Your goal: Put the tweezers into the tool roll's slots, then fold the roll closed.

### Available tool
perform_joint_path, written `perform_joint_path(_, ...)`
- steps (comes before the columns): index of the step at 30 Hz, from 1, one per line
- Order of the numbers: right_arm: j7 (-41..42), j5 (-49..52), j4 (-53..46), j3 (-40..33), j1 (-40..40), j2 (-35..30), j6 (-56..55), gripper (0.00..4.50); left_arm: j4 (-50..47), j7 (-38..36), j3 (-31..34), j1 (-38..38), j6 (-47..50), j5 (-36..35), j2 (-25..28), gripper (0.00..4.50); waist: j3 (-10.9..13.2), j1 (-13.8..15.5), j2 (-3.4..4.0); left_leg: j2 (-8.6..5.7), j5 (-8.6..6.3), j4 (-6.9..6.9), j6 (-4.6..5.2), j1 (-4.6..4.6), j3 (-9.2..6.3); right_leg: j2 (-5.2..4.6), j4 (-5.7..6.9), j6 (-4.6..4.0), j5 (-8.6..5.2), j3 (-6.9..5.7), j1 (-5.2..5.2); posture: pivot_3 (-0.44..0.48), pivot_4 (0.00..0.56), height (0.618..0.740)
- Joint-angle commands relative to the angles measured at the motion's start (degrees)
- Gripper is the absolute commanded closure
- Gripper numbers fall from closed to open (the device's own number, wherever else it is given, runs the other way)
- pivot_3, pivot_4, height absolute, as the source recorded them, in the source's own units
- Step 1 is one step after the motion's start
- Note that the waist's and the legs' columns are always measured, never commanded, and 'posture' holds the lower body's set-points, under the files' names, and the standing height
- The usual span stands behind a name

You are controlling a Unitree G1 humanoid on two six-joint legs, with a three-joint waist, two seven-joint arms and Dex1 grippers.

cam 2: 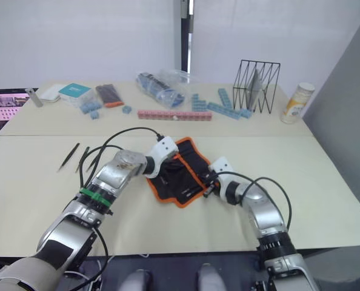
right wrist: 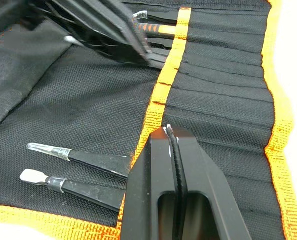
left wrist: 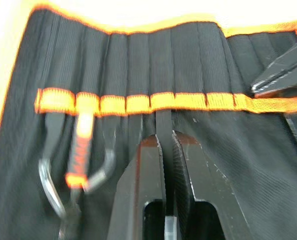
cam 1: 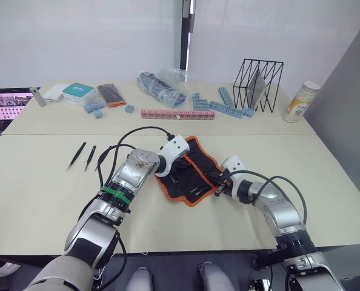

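The tool roll [cam 1: 195, 159] lies open on the table, black with orange trim and an orange centre strip [left wrist: 128, 102]. My left gripper [left wrist: 167, 134] is over its inner face, shut on one of the tweezers [left wrist: 163, 120], whose tip sits under the strip at a slot. My right gripper [right wrist: 168, 133] is shut and rests on the strip at the roll's right side. Two capped tools [right wrist: 83, 160] are tucked in slots beside it. More tweezers [cam 1: 76, 156] lie loose on the table, left of my left arm.
Black cables [cam 1: 122, 142] loop over the table by my left arm. At the back stand a wire rack [cam 1: 257, 85], a can [cam 1: 302, 101], blue blocks [cam 1: 225, 104], a pink bar [cam 1: 177, 114], a plastic bag [cam 1: 163, 86] and small boxes [cam 1: 78, 93]. A laptop [cam 1: 7, 106] sits far left.
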Motion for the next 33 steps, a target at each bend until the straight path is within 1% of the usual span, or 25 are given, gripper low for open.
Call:
perform_joint_path(1,0.5,-1.6,-0.3,2.8,2.4,-0.1,2.8,4.48,3.4,-0.4,-0.1,-2.1,-5.4,1.8,-2.6,4.5,0.0,0.0,0.0,0.0,0.0,0.0,0.0,0.0,0.0,0.0,0.0,0.0,0.0,0.0,0.0,0.0,0.15,0.737)
perform_joint_path(3,0.4,-1.5,-1.6,2.8,3.2,-0.3,3.2,4.48,5.6,-0.7,-0.3,-2.7,-7.3,2.7,-3.8,4.5,0.0,0.1,0.0,0.0,0.0,0.0,0.0,-0.02,0.0,0.0,0.0,0.0,0.0,0.0,0.0,0.0,0.15,0.737)
perform_joint_path(9,-0.2,-1.5,-4.3,2.8,5.1,-0.6,4.4,4.48,11.3,-0.2,1.8,-5.7,-10.2,3.8,-6.5,4.5,0.0,0.8,0.0,-0.03,0.0,0.0,0.0,-0.04,-0.01,-0.01,-0.04,0.02,-0.01,0.01,0.02,0.0,0.15,0.737)
perform_joint_path(13,-0.4,-1.7,-4.8,2.6,5.4,-0.5,4.9,4.48,12.6,-2.2,2.6,-6.2,-8.8,3.3,-7.1,4.5,0.0,0.9,0.0,-0.03,0.0,0.0,0.0,-0.04,-0.01,0.0,-0.03,0.02,-0.01,0.01,0.01,0.0,0.15,0.737)
perform_joint_path(15,-0.5,-1.8,-4.6,2.5,5.3,-0.6,4.9,4.5,11.3,-4.1,3.9,-6.0,-6.4,1.9,-6.6,3.63,0.0,0.8,0.0,-0.03,0.0,0.0,0.0,-0.04,-0.01,0.0,-0.04,0.02,-0.01,0.01,0.01,0.0,0.15,0.737)
perform_joint_path(20,-0.8,-1.7,-4.3,1.7,4.5,-0.4,4.1,4.5,7.5,-6.2,6.2,-4.9,-2.6,1.1,-4.6,2.03,0.0,0.7,0.0,-0.03,0.0,-0.01,0.0,-0.06,-0.02,0.0,-0.03,0.03,-0.02,0.01,-0.03,0.0,0.15,0.737)
perform_joint_path(23,-1.4,-0.8,-6.1,0.7,3.9,0.2,4.5,4.5,0.9,-7.6,8.1,-3.1,0.8,-0.2,-1.1,1.0,0.0,0.0,0.0,-0.03,0.0,-0.03,0.0,-0.07,-0.02,0.0,-0.01,0.03,-0.02,0.01,-0.07,0.0,0.15,0.737)
perform_joint_path(26,-1.5,-1.0,-7.0,0.5,4.0,0.1,4.6,4.5,-5.9,-8.7,11.4,-2.2,5.8,-3.2,1.8,0.02,0.0,-0.4,0.01,-0.03,0.0,-0.09,0.0,-0.08,-0.05,0.0,0.01,0.03,-0.03,0.01,-0.1,0.0,0.15,0.737)
perform_joint_path(29,-1.6,-0.5,-8.0,-0.5,3.8,-0.2,4.8,4.5,-11.5,-9.5,15.6,-1.4,9.3,-6.5,5.6,0.02,0.0,-0.4,0.02,-0.03,0.0,-0.1,0.0,-0.11,-0.05,-0.01,-0.01,0.04,-0.03,0.01,-0.11,0.0,0.15,0.737)
perform_joint_path(33,-0.4,2.2,-11.1,-2.6,3.6,-1.0,5.3,4.5,-15.0,-9.3,21.0,0.7,8.6,-9.1,11.1,0.02,0.0,-0.6,0.04,-0.02,0.0,-0.16,0.0,-0.09,-0.05,-0.01,0.0,0.04,-0.04,0.01,-0.14,0.0,0.15,0.737)
